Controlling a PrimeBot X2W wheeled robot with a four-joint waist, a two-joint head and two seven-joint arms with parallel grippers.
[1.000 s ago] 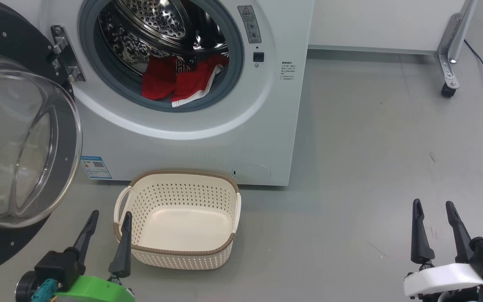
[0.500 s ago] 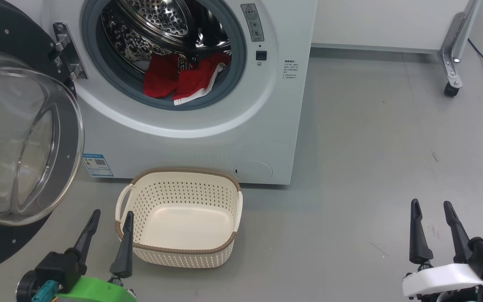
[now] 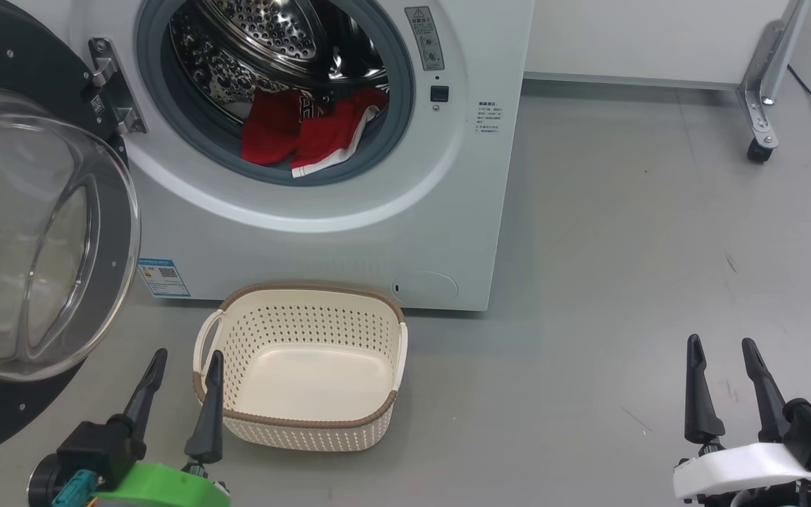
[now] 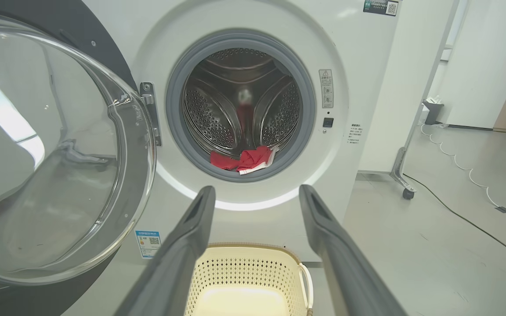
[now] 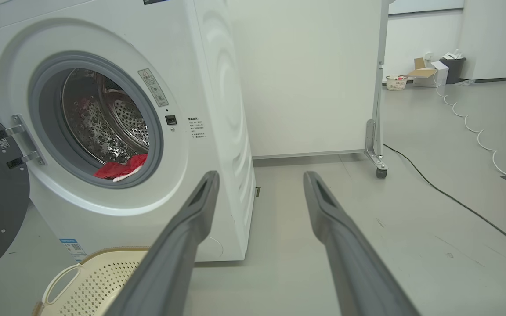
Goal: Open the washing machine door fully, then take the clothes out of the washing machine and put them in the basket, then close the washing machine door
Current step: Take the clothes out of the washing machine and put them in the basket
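Left gripper [image 3: 189, 352], right gripper [image 3: 720, 339] gape empty; right wrist view sees washing machine [image 5: 226, 109] sidewall

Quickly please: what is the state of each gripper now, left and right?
Left gripper: open, holding nothing.
Right gripper: open, holding nothing.

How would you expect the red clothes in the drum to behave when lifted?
The clothes lie crumpled in folds, so they will probably droop limply from a pinch. They look thin, so likely light. Their white-trimmed edge hangs toward the grey gasket, so it might drag there.
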